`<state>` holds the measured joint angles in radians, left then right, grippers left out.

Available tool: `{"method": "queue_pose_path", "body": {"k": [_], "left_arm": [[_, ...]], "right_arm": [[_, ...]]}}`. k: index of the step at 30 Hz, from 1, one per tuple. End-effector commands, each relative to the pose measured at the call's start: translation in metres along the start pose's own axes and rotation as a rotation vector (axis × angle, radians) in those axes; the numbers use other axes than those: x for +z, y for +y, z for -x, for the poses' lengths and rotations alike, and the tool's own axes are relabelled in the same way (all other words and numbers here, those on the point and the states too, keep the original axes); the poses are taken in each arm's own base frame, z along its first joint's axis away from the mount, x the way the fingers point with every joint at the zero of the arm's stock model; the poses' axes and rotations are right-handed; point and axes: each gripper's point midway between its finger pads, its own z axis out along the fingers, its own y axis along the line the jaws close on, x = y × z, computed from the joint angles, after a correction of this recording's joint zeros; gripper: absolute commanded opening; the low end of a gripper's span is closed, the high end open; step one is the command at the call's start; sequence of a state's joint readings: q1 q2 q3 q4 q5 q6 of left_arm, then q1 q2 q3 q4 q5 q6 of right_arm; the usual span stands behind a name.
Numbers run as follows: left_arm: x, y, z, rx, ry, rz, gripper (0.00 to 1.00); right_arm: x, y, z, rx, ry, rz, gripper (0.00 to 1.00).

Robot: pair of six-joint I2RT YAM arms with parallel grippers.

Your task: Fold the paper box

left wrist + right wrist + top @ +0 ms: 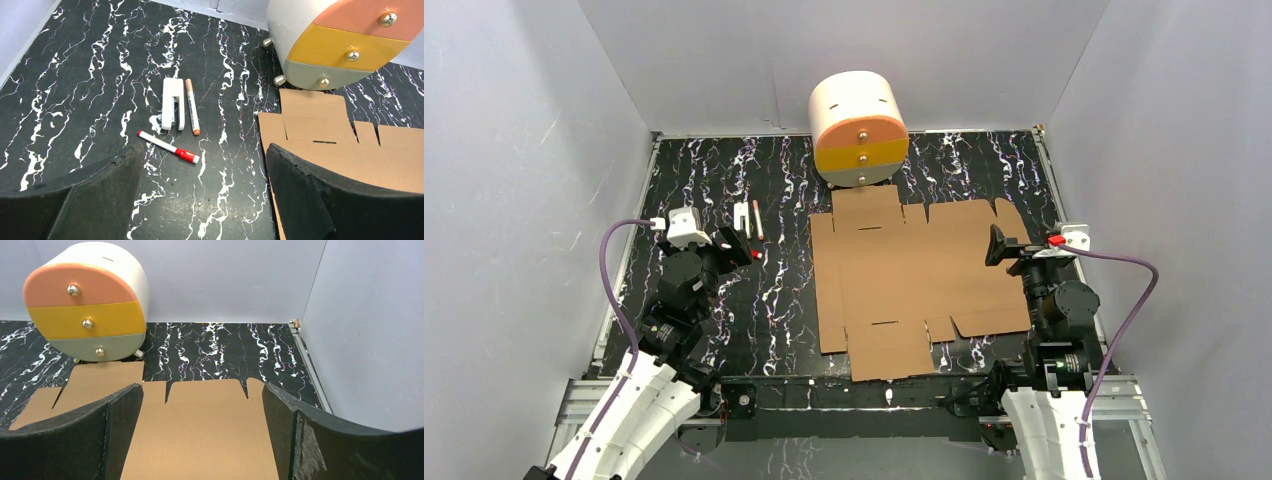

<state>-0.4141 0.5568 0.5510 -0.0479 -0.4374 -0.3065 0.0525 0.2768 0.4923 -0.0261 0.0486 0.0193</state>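
Note:
The paper box is a flat brown cardboard sheet with flaps and slots, lying unfolded on the black marbled table. Its left edge shows in the left wrist view as the paper box, and its right panel fills the right wrist view as the paper box. My left gripper hovers open over the table just left of the sheet, seen up close as the left gripper. Over the sheet's right end my right gripper stands open, nothing between its jaws, also visible as the right gripper.
A cream cylinder with orange, yellow and grey drawer fronts stands at the back, touching the sheet's far flap. A white stapler, an orange-tipped pen and a red-capped marker lie left of the sheet. Grey walls enclose the table.

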Motion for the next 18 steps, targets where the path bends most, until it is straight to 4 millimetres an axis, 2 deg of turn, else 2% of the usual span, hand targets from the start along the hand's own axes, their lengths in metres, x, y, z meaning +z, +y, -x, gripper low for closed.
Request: {"method": "queue_pose_path", "body": {"k": [1,7,12,18], "left_arm": [[-0.002,-0.003,0.025,-0.021,-0.066,-0.006,0.89],[0.003,0.003,0.017,-0.018,-0.048,0.037,0.89],[0.014,-0.016,-0.001,0.042,0.053,-0.045,0.89],[0.023,-0.033,0.001,0.054,0.129,-0.084,0.89]], "right_arm": [[0.002,-0.001,0.012,-0.010,-0.056,-0.006,0.98],[0.004,-0.001,0.009,-0.018,-0.041,-0.004,0.98],[0.005,-0.003,0.004,-0.018,-0.010,-0.014,0.99],[0.012,0.007,-0.001,-0.001,0.057,0.039,0.99]]}}
